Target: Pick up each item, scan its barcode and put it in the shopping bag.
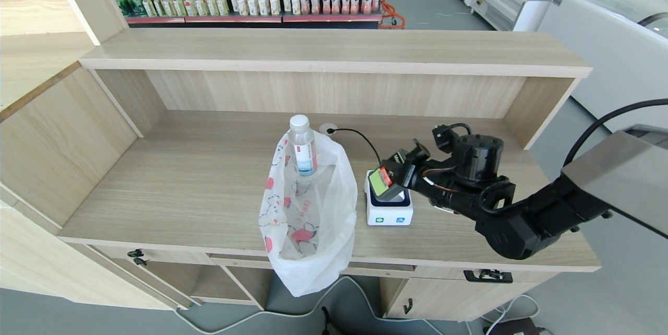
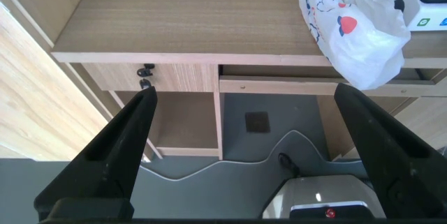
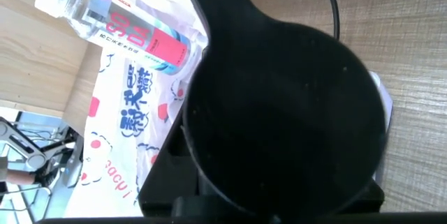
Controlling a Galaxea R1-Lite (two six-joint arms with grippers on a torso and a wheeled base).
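Fingers (image 2: pixel 133 147) of the left hand (image 2: pixel 244 93) stand spread wide apart and hold nothing, raised in front of the surface (image 1: pixel 182 189), higher than its front edge and facing a drawer front (image 2: pixel 272 84) with grey floor and a pale cord (image 2: pixel 209 172) underneath. A white shopping bag (image 1: pixel 308 220) with red prints lies on the surface near its middle, its closed end drooping over the front edge, its mouth open. Just to the right of the bag sits a small white scanner (image 1: pixel 389 214). The right hand (image 1: pixel 392 174) comes in from the right and hangs just over the scanner, pinching a small green packet (image 1: pixel 378 184) with a red end, the green face tilted up; whether the packet touches the scanner is hard to tell. In the right wrist view a round black part hides the packet and the fingertips. A clear bottle (image 1: pixel 302 152) with a white cap and a pink label stands upright at the far end of the bag's mouth, well apart from both hands; whether its foot is inside the bag or just behind it I cannot tell. A black cable (image 1: pixel 360 139) runs from a hole in the surface to the scanner. Beyond rises a wooden ledge (image 1: pixel 334 50), then store shelves (image 1: pixel 245 3) lined with drink bottles, and white freezers (image 1: pixel 600 22) at the far right.
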